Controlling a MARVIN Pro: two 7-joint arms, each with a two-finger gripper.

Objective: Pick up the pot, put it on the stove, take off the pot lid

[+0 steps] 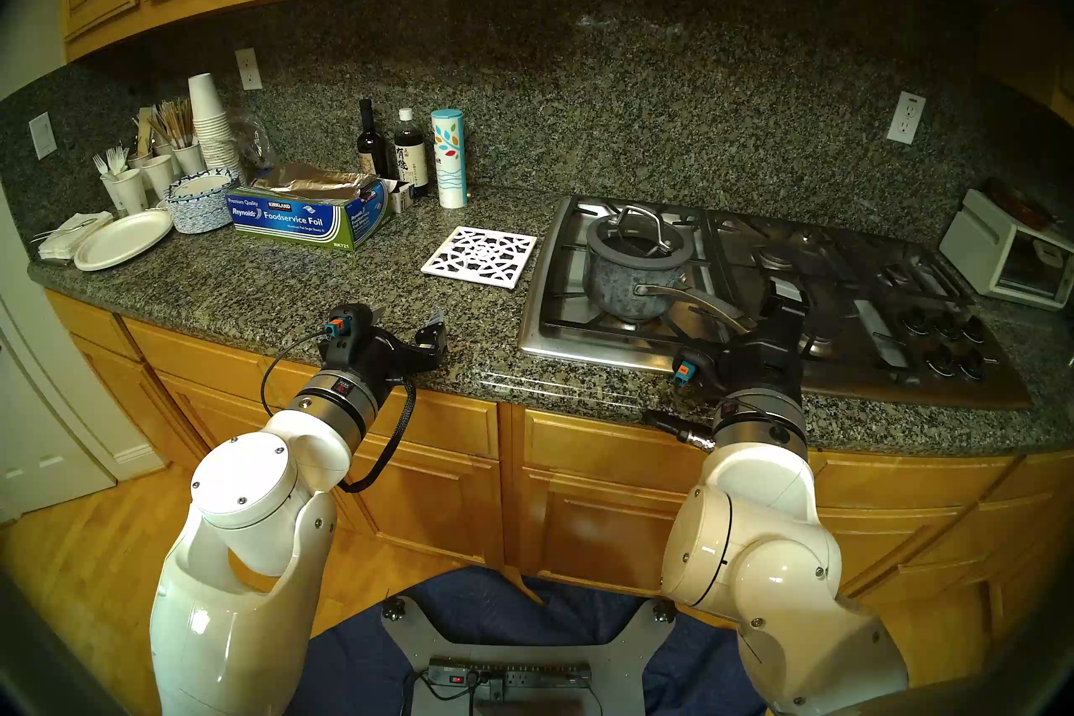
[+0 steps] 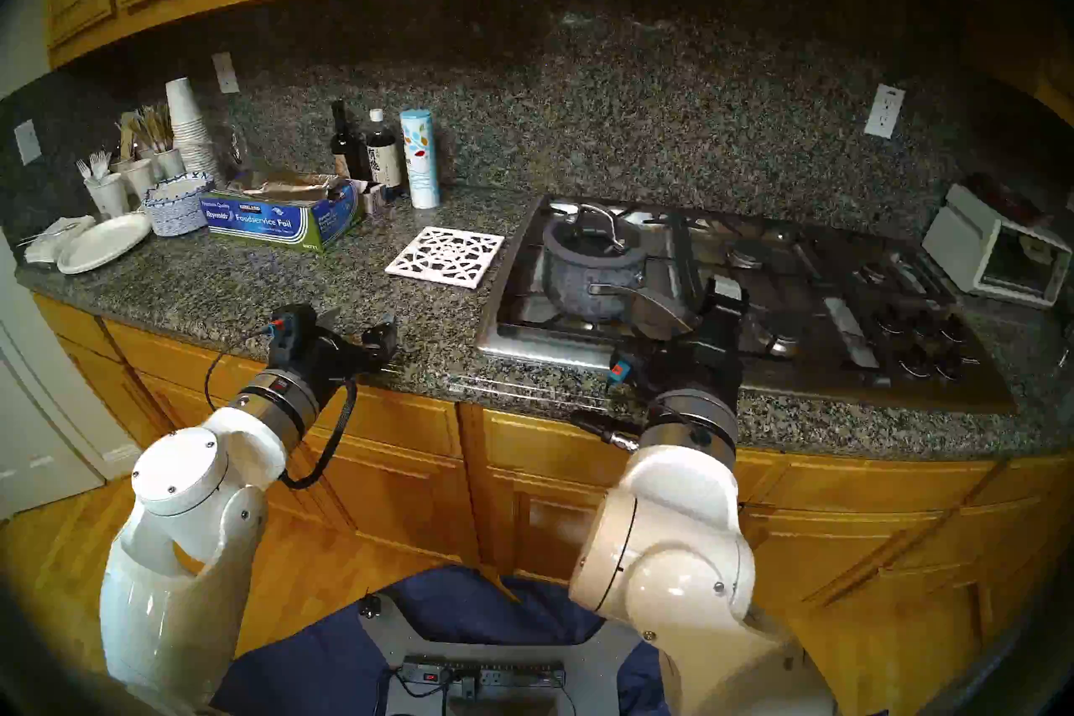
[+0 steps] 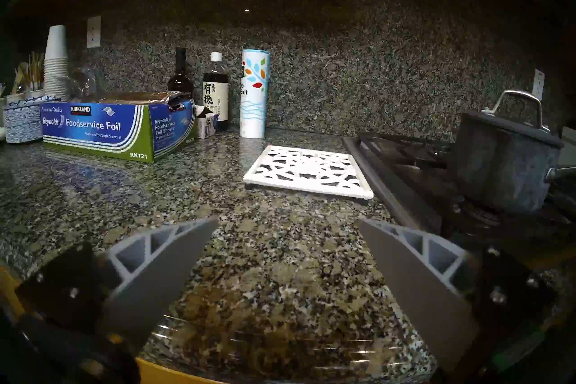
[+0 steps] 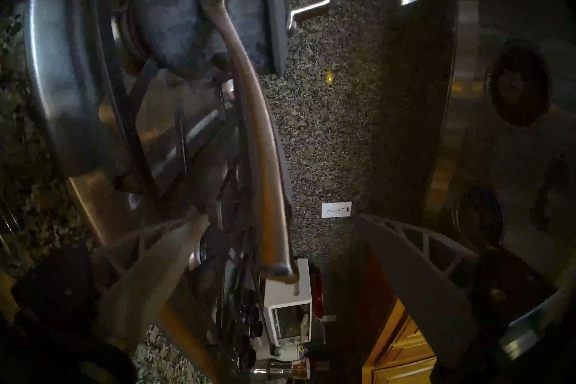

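The dark-grey mottled pot (image 1: 622, 285) stands on the front-left grate of the steel stove (image 1: 581, 343). The glass pot lid (image 1: 601, 249) sits on it, loop handle up. The pot's long silver handle (image 1: 697, 302) points to the front right. My right gripper (image 1: 767, 322) is open at the handle's end. In the right wrist view the handle (image 4: 258, 140) runs between its spread fingers (image 4: 405, 265); I cannot tell whether they touch it. My left gripper (image 1: 407, 319) is open and empty, low over the counter's front edge, left of the stove. It also shows in the left wrist view (image 3: 288, 221).
A white lattice trivet (image 1: 479, 256) lies on the counter just left of the stove. A foil box (image 1: 302, 221), two bottles, a salt canister (image 1: 448, 157), paper plates and cups stand at the back left. A white toaster oven (image 1: 1011, 256) stands right of the stove.
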